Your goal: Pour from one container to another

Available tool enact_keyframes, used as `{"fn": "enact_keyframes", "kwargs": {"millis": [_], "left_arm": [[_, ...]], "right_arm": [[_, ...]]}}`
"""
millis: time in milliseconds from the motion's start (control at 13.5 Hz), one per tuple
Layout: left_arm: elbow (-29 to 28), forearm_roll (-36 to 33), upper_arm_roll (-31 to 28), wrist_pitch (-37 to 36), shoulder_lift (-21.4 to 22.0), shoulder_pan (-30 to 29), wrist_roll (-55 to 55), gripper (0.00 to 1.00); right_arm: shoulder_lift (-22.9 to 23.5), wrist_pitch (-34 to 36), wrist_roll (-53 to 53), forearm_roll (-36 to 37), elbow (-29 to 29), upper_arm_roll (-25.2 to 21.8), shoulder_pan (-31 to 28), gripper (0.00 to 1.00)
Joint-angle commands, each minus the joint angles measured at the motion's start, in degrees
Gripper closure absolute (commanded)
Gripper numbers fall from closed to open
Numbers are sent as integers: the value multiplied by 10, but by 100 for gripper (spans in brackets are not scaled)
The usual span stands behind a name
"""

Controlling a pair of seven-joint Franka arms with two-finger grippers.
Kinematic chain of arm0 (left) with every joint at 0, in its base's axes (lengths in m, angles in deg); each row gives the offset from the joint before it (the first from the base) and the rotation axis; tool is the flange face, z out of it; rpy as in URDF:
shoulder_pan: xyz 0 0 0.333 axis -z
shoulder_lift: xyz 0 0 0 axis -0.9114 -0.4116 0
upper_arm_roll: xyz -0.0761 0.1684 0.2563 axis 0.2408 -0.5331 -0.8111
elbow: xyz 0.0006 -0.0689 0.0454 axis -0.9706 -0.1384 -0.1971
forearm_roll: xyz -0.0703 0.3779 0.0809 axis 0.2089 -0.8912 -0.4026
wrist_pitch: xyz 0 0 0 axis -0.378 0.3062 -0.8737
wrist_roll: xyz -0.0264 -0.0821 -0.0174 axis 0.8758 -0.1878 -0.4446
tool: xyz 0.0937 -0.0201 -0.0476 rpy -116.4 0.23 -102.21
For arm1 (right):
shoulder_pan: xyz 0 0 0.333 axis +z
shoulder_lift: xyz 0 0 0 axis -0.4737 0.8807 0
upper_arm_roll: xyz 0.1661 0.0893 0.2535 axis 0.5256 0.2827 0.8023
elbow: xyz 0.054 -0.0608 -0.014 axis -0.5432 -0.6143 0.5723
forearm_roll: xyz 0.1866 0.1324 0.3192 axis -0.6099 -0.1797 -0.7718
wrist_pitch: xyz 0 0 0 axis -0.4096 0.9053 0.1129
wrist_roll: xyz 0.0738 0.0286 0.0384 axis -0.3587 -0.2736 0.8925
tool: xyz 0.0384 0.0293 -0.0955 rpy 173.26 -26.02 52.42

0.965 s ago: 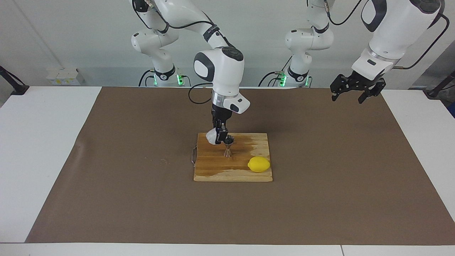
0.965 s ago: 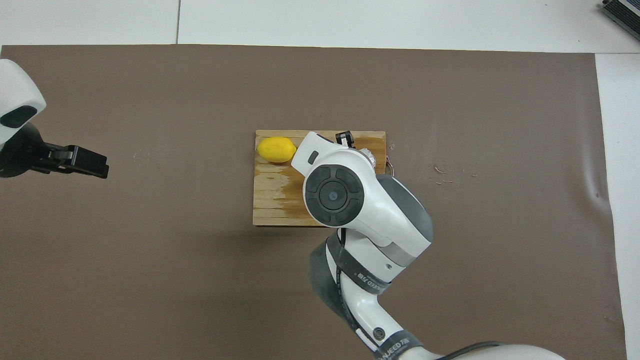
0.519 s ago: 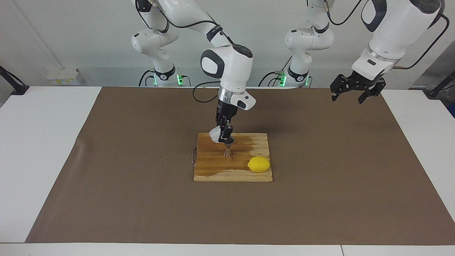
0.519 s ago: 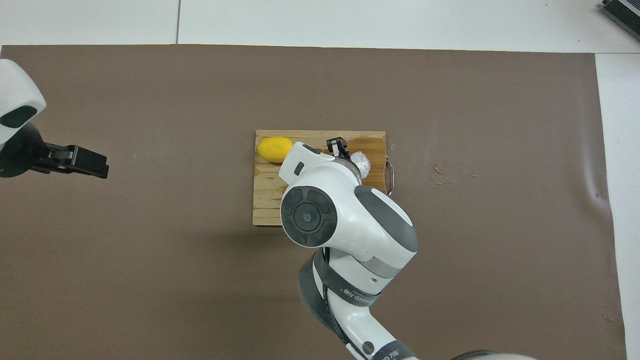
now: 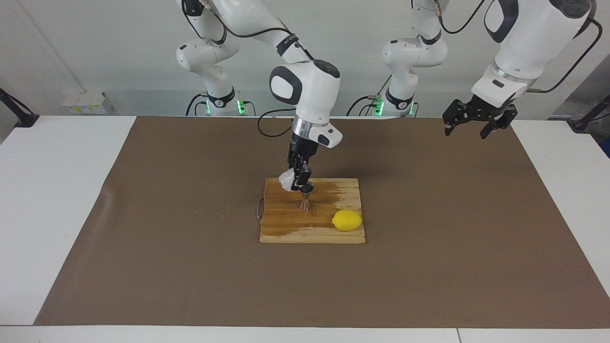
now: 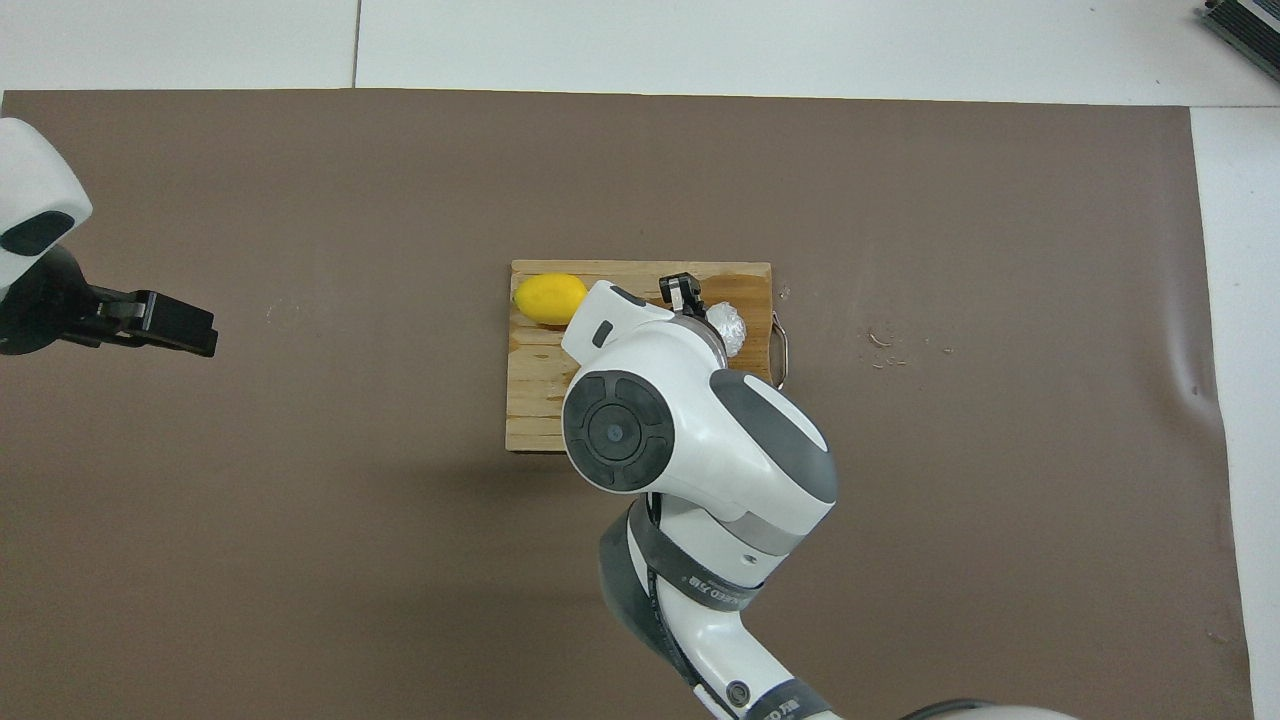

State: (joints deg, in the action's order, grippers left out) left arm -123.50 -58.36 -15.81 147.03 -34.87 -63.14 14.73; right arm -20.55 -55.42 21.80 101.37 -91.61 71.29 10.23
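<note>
My right gripper (image 5: 296, 182) is shut on the translucent plastic cup (image 5: 287, 181) and holds it tilted just above the steel jigger (image 5: 305, 197). The jigger stands upright on the wooden cutting board (image 5: 286, 228). In the overhead view the cup (image 6: 726, 328) and the right gripper (image 6: 690, 300) show past the right arm's wrist; the jigger is hidden under that arm. My left gripper (image 5: 474, 124) is open and waits high over the mat at the left arm's end of the table; it also shows in the overhead view (image 6: 165, 325).
A yellow lemon (image 5: 347, 220) lies on the board's corner farther from the robots, toward the left arm's end; it also shows in the overhead view (image 6: 548, 298). The board has a wire handle (image 5: 259, 209) and lies on a brown mat (image 5: 143, 238).
My right gripper shifted slightly with the cup toward the robots over the jigger. The left arm has not moved.
</note>
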Motion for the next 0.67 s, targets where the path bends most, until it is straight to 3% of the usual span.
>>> {"fn": "enact_keyframes", "kwargs": {"millis": [0, 297, 594], "left_arm": [[0, -10, 0, -8, 7, 0, -1, 0], [0, -9, 1, -8, 7, -1, -1, 0], [0, -10, 1, -8, 7, 0, -1, 0]], "right_arm": [[-10, -17, -17, -20, -6, 5, -9, 82], [-21, -33, -12, -62, -7, 6, -32, 82], [-43, -48, 24, -149, -10, 6, -57, 82]]}}
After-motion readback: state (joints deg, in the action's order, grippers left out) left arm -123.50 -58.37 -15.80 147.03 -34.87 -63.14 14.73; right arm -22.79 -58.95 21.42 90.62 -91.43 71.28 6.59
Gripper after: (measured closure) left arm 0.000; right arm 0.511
